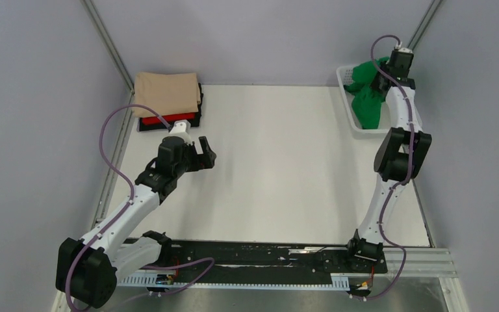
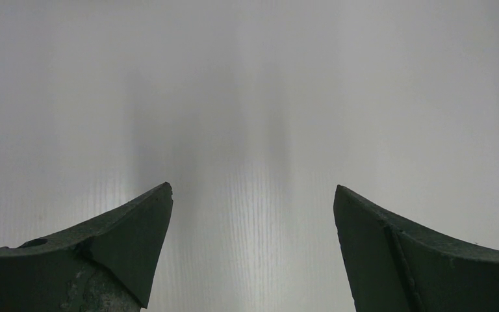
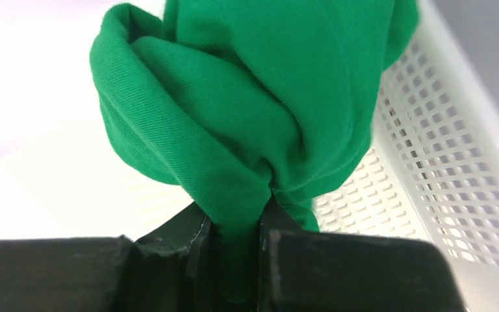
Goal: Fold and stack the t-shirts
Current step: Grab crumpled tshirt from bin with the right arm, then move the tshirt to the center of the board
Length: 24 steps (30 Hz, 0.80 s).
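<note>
The green t-shirt (image 1: 367, 97) hangs bunched over the white mesh basket (image 1: 349, 110) at the back right. My right gripper (image 1: 384, 79) is shut on a fold of it; in the right wrist view the green cloth (image 3: 253, 104) is pinched between the jaws of the gripper (image 3: 234, 224). A folded stack sits at the back left: the beige t-shirt (image 1: 167, 93) on top, the red one (image 1: 162, 120) under it, the black one (image 1: 144, 127) at the bottom. My left gripper (image 1: 206, 151) is open and empty over bare table, right of the stack; its fingertips (image 2: 149, 214) stand wide apart.
The basket's mesh wall (image 3: 442, 162) lies right of the held cloth. Grey walls enclose the white table (image 1: 273, 169) at the back and both sides. A black rail (image 1: 253, 257) with cables runs along the near edge.
</note>
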Tool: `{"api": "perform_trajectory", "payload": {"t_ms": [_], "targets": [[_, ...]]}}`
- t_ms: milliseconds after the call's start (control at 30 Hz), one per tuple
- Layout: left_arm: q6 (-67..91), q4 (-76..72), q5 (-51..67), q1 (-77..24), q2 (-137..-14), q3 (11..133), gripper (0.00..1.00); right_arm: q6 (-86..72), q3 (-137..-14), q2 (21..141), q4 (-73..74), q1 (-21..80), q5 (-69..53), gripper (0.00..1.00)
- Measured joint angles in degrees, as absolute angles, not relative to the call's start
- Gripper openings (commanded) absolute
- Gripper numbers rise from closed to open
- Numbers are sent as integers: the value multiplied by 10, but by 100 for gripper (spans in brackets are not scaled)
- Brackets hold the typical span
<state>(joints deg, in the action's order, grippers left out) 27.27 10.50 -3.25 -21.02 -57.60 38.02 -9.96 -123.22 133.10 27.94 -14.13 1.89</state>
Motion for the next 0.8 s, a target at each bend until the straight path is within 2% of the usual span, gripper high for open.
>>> {"api": "perform_trajectory", "payload": {"t_ms": [233,433,633,800], "targets": [[285,104,-40,-210,-576,380,100,-102,-1147,1069,258,-87,-81,0],[294,110,-50,-210,-563,380,100,-118,-1047,899,189,-3,-286,0],[298,120,-57,-210,-547,380,100,-150,-903,844,128,122,-448,6],[307,138,-61,-210,-545,380,100,-210,-811,841,88,164,-509,14]]}}
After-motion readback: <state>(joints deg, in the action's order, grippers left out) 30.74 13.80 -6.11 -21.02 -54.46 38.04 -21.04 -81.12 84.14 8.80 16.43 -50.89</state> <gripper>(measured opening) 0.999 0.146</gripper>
